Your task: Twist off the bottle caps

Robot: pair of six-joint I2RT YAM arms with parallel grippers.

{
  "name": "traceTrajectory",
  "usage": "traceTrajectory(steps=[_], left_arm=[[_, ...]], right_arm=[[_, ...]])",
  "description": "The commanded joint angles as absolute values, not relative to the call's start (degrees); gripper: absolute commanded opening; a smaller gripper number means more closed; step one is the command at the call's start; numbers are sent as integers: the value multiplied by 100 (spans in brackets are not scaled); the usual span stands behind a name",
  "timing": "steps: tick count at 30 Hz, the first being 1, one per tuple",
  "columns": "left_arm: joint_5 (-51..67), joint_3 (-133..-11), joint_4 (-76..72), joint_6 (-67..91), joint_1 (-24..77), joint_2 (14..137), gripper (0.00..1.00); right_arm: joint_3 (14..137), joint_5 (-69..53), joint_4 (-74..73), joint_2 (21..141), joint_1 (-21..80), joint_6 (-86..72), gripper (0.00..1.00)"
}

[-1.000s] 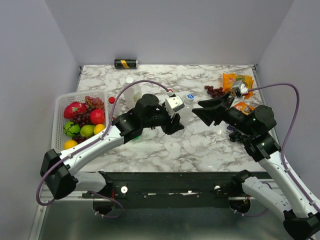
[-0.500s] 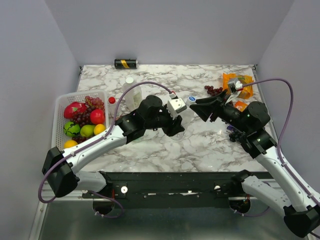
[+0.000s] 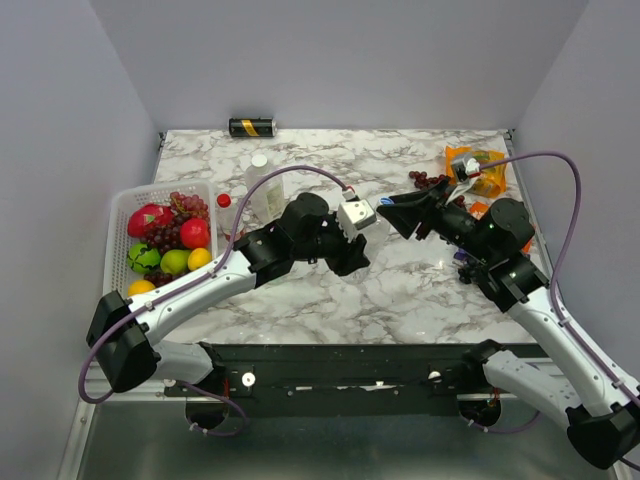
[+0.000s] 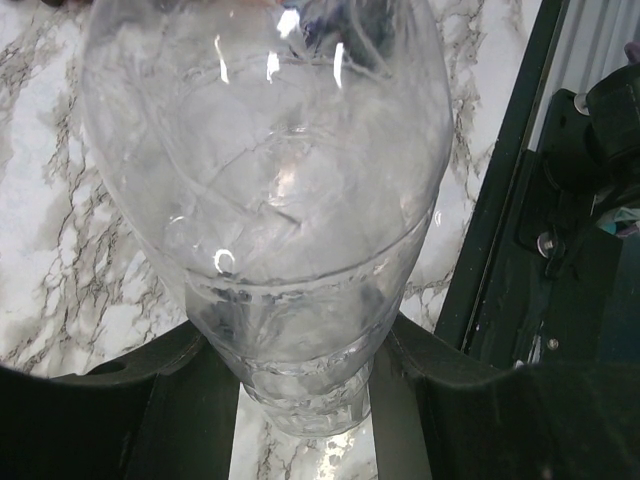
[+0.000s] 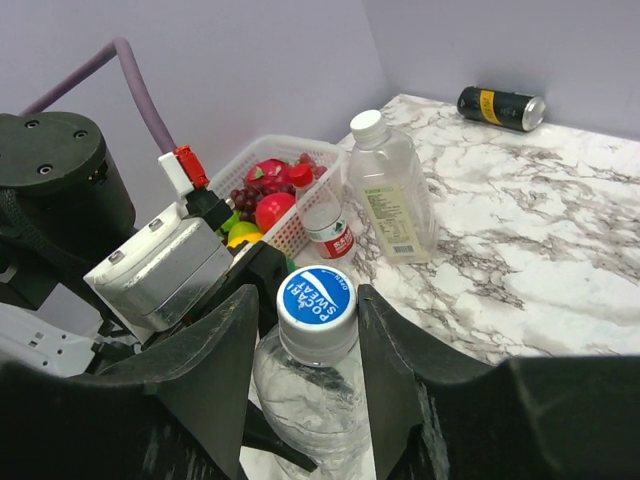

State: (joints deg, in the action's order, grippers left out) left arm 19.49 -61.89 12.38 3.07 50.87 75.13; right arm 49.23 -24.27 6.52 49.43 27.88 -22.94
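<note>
My left gripper (image 3: 352, 250) is shut on the lower body of a large clear bottle (image 4: 270, 200) and holds it tilted above the marble table. It also shows in the left wrist view (image 4: 300, 400). The bottle's blue cap (image 5: 316, 297) sits between the fingers of my open right gripper (image 5: 305, 300); the right finger touches it and a thin gap shows at the left one. From above, the right gripper (image 3: 390, 212) partly covers the cap. A second large clear bottle (image 3: 264, 187) with a white cap and a small red-labelled bottle (image 3: 226, 208) stand by the basket. The green bottle is hidden.
A white basket (image 3: 118, 205) of fruit sits at the left edge. A black-and-gold can (image 3: 251, 127) lies at the back. Grapes (image 3: 430, 182) and orange packets (image 3: 475, 165) lie at the back right, and dark grapes (image 3: 468, 268) lie under the right arm.
My right gripper has moved left and onto the bottle's cap, which it now straddles. My left gripper has shifted slightly down with the bottle.
</note>
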Motion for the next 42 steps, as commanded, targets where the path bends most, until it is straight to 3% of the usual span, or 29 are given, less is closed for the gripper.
traceTrajectory(steps=[1,16,20,27,34,42], left_arm=[[1846,-6249,1169,325,5150,7559,14],[1854,-6267,1169,316,5177,7603,14],[1898,-6267,1178,299,5168,7567,14],[2425,-6267,1151,220,5159,7550,14],[4147,-6284,984,114,5098,7541,14],[5888,-6188,510,299,5063,7497,14]], right_arm=[[5063,-2540,905,4983,2883,-2391,52],[5115,-2628,1231,5431,3129,-2505,50],[5089,-2567,1213,5449,3155,-2479,36],[5202,-2741,1143,5414,3086,-2224,28],[5414,-5795,1606,5677,2304,-2188,28],[5300,-7602,1969,5765,2127,-1978,32]])
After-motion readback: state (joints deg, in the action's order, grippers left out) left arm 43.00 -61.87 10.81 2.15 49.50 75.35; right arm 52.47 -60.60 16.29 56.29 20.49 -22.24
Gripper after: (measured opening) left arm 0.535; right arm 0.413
